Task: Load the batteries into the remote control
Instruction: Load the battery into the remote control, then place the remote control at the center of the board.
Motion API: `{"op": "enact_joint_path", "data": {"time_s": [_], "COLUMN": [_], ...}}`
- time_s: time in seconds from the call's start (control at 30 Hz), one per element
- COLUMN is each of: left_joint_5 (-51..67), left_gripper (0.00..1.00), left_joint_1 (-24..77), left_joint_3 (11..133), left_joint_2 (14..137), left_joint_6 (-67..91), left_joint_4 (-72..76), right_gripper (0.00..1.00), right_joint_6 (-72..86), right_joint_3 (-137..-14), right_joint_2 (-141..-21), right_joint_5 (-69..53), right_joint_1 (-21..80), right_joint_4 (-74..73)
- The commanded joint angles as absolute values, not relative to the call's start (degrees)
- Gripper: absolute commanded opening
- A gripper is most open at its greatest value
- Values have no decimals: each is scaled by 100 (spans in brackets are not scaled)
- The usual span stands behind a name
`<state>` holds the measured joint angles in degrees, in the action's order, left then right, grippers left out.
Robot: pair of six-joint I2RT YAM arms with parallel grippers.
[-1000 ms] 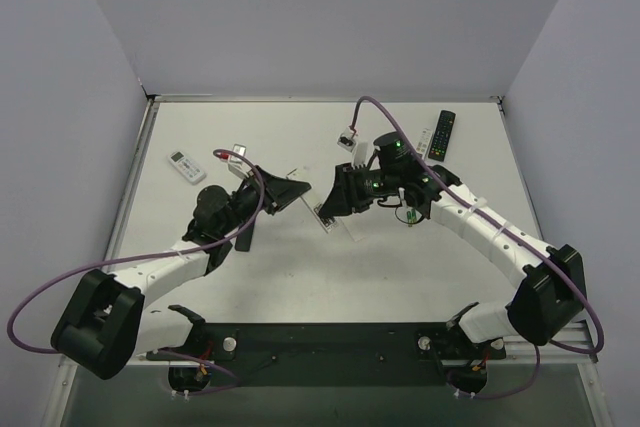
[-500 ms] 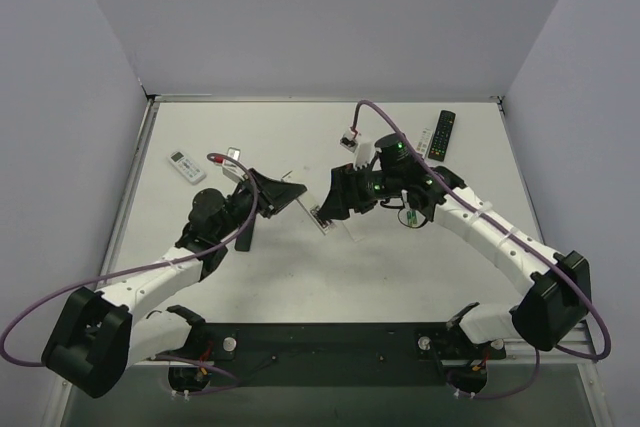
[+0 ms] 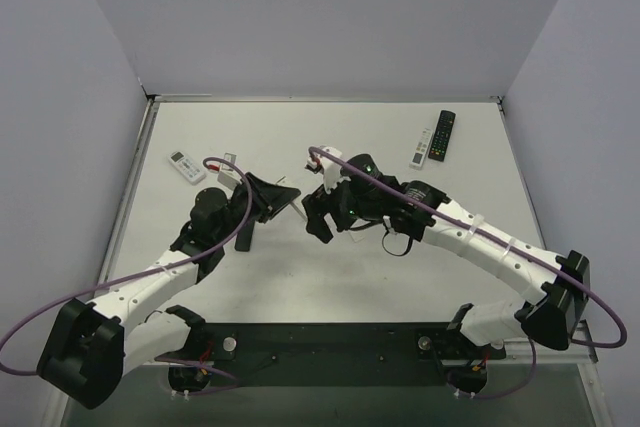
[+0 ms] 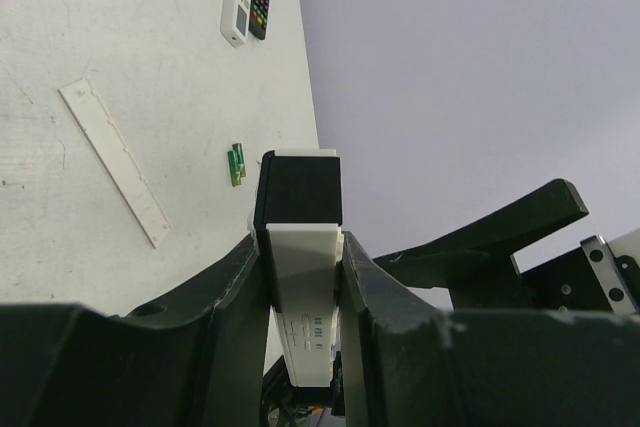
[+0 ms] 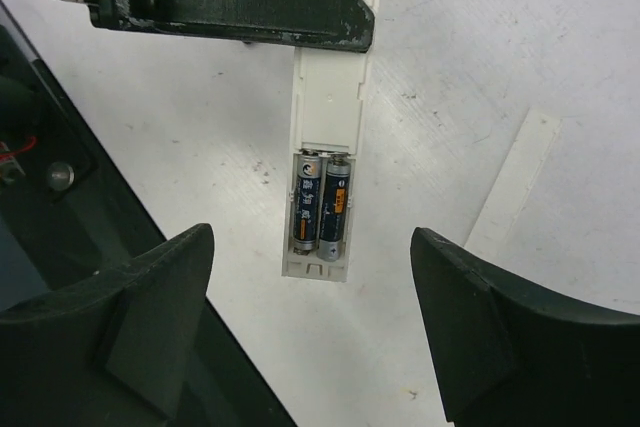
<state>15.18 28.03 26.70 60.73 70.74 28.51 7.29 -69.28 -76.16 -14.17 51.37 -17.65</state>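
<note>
Two batteries [image 5: 322, 213] lie side by side in the open bay at the end of the white remote [image 5: 330, 87]. They are dark cells with metal ends, and both look seated flat. I judge them light, hard and smooth. They would roll or slip if pinched by the ends, so any correction belongs across the round middle, pressed gently down into the bay. The remote is a stiff, light plastic bar, and my left gripper [image 4: 300, 257] pinches it front to back. My right gripper [image 5: 310, 287] hangs just above the bay, jaws spread wide and holding nothing. A thin white strip [image 5: 510, 177] — probably the bay's cover, and likely a bit bendy — lies flat on the table [image 5: 480, 27] just beside the remote. I would take it by its long edges. Two green batteries [image 4: 237, 163] lie farther off on the table.
</note>
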Motion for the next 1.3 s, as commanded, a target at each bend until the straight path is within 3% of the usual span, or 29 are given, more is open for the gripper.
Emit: {"op": "enact_joint_path", "data": {"time_s": [0.0, 0.17, 0.27, 0.5, 0.57, 0.63, 0.67, 0.77, 1.0, 1.27], "left_joint_5": [1301, 1248, 1274, 1406, 1511, 1608, 1713, 1845, 2503, 4030], "left_gripper": [0, 0, 0, 1, 22, 42, 60, 78, 84, 85], "left_joint_1": [2821, 2821, 2813, 2760, 2655, 2549, 2410, 2215, 1706, 1389], "left_joint_3": [3041, 3059, 3085, 3076, 3050, 3041, 3024, 2980, 2866, 2382], "left_joint_2": [5854, 5827, 5853, 5880, 5862, 5854, 5836, 5766, 5669, 5994], "left_joint_6": [6996, 6987, 6979, 6979, 6987, 6987, 7005, 7040, 6707, 5856], "left_joint_4": [2725, 2681, 2689, 2795, 2891, 2909, 2909, 2918, 3356, 5668], "right_gripper": [74, 66, 54, 7, 0, 0, 0, 0, 0, 0], "right_joint_6": [229, 36, 35, -228, -255, -316, -334, -483, -238, 0], "right_joint_3": [-7233, -7312, -7330, -7348, -7313, -7260, -7225, -7137, -7023, -7031], "right_joint_2": [-7857, -8156, -8270, -8297, -8236, -8139, -8095, -7954, -7717, -7401], "right_joint_5": [-449, -343, -246, -184, -255, -342, -447, -536, -1280, -2574], "right_joint_1": [5519, 5677, 5704, 5669, 5608, 5511, 5485, 5405, 5011, 4518], "right_joint_4": [-1969, -1978, -1978, -1978, -1986, -1986, -1986, -1986, -1969, -1802]}}
